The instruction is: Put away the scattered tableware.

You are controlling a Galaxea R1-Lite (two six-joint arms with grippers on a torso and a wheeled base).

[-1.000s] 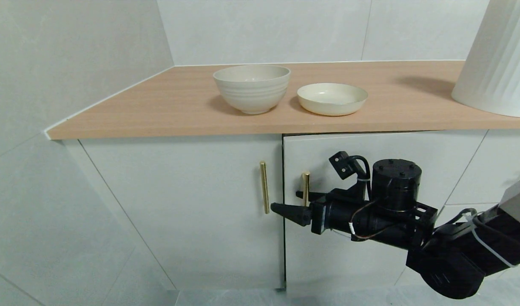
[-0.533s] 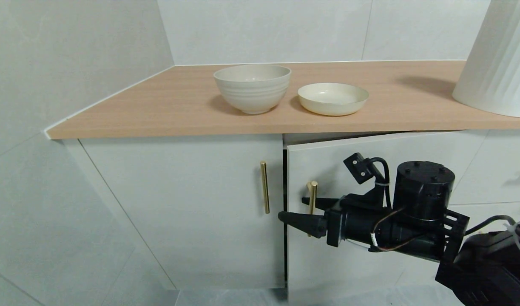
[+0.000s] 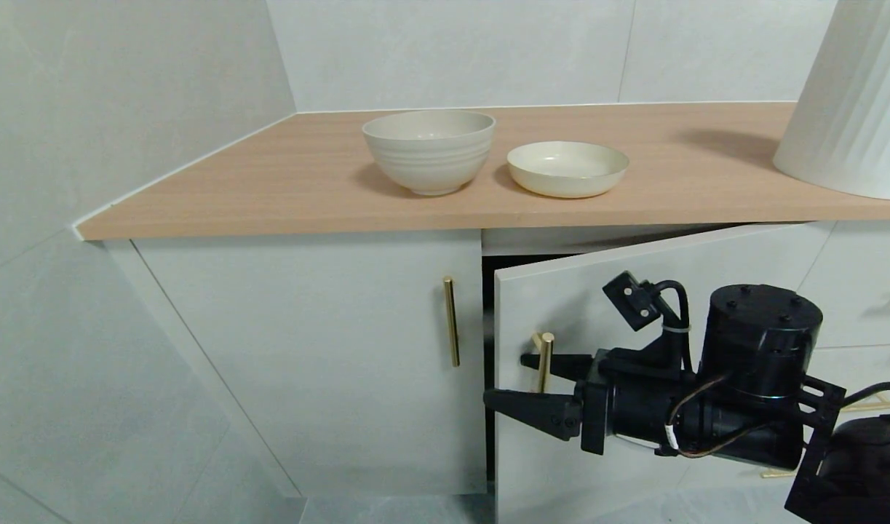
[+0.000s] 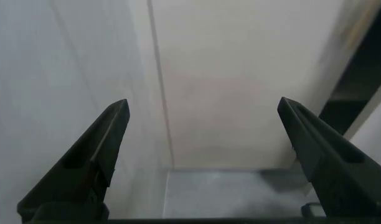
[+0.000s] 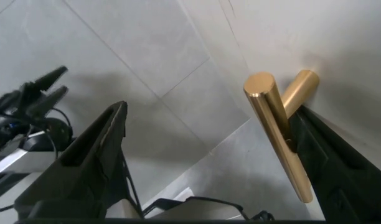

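Tableware was untouched: in your head view the bowl and shallow dish sat side by side on the countertop, upper centre of frame. At lower right, the right gripper straddled the brass handle of the cabinet door, which stood wider ajar than 1 second before. Your left wrist view showed the left gripper spread wide, holding nothing. Your right wrist view showed the handle between splayed fingers.

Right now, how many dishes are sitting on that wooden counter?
2: a deep bowl toward the counter's left, a shallow dish just right of it. More may be hidden inside the cabinet below.
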